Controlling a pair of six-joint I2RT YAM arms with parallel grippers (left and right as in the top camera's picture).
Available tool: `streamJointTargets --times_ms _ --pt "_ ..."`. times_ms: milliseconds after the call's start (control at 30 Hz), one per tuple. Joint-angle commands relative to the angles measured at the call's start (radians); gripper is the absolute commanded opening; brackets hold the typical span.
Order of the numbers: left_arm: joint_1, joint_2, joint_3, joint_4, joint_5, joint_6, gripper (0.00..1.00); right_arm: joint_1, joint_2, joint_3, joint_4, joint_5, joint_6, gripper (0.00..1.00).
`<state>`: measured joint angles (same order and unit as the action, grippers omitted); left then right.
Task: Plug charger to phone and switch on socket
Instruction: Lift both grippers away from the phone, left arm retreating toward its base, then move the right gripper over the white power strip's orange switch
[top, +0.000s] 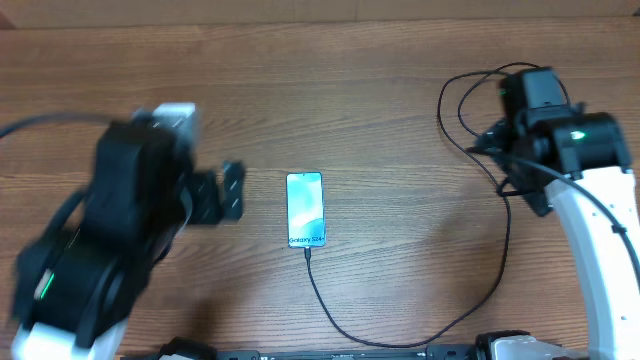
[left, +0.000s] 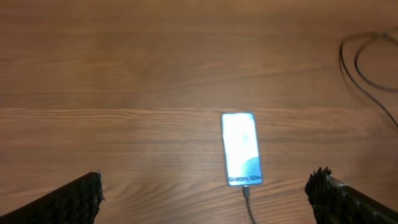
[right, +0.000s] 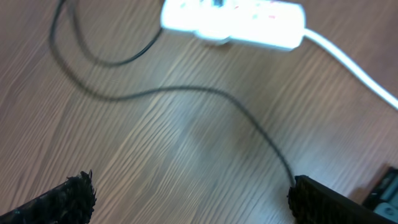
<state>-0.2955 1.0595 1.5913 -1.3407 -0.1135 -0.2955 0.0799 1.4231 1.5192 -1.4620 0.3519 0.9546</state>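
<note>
Left gripper (left: 206, 180) wide apart and empty, phone (left: 241, 148) just ahead, clear of both fingers (left: 71, 200).

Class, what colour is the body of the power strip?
White. The power strip shows best in the right wrist view.

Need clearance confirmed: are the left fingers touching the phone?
Apart. In the left wrist view, bare wood separates the phone from both left fingers. The overhead view shows a gap too.

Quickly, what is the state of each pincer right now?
Left pincer: open, holding nothing.
Right pincer: open, holding nothing.
</note>
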Motion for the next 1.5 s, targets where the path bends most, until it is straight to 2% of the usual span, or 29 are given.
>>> streamJointTargets --times_ms 0,233,567,633,767,867,900,933,967,1067,1267,1367,1467 --pt "-0.009 -0.124 0.012 -0.046 -0.107 -0.049 1.00 -0.087 -0.019 0.018 0.008 0.030 -0.043 1.00" --pt "-0.009 -0.252 0.012 -0.103 -0.107 -0.048 1.00 -0.232 -0.017 0.018 0.134 0.038 -0.043 1.00" --pt "-0.009 -0.258 0.012 -0.171 -0.106 -0.048 0.99 -0.347 0.082 -0.027 0.328 0.208 -0.043 0.99" --pt "-0.006 -0.258 0.012 -0.174 -0.106 -0.048 1.00 -0.376 0.127 -0.027 0.326 0.216 -0.043 0.94" --pt "-0.006 -0.258 0.012 -0.174 -0.106 -0.048 1.00 -0.446 0.212 -0.027 0.323 0.216 -0.044 0.70" --pt "-0.006 -0.258 0.012 -0.174 -0.106 -0.048 0.99 -0.496 0.258 -0.027 0.323 0.213 -0.044 0.41" --pt "-0.006 -0.258 0.012 -0.174 -0.106 -0.048 1.00 -0.519 0.279 -0.027 0.333 0.212 -0.044 0.22" --pt "-0.006 -0.258 0.012 -0.174 -0.106 -0.048 1.00 -0.528 0.290 -0.027 0.338 0.212 -0.043 0.09" --pt "-0.006 -0.258 0.012 -0.174 -0.106 -0.048 1.00 -0.541 0.304 -0.027 0.349 0.212 -0.043 0.04" --pt "0.013 -0.259 0.012 -0.174 -0.106 -0.048 1.00 -0.566 0.355 -0.027 0.399 0.210 -0.063 0.04" --pt "0.098 -0.273 0.011 -0.174 -0.106 -0.048 0.99 -0.569 0.452 -0.027 0.522 0.043 -0.300 0.04" --pt "0.101 -0.305 0.004 -0.174 -0.105 -0.048 1.00 -0.569 0.486 -0.027 0.581 -0.040 -0.441 0.04" --pt "0.101 -0.364 -0.006 -0.174 -0.105 -0.048 1.00 -0.570 0.516 -0.027 0.597 -0.079 -0.510 0.04"
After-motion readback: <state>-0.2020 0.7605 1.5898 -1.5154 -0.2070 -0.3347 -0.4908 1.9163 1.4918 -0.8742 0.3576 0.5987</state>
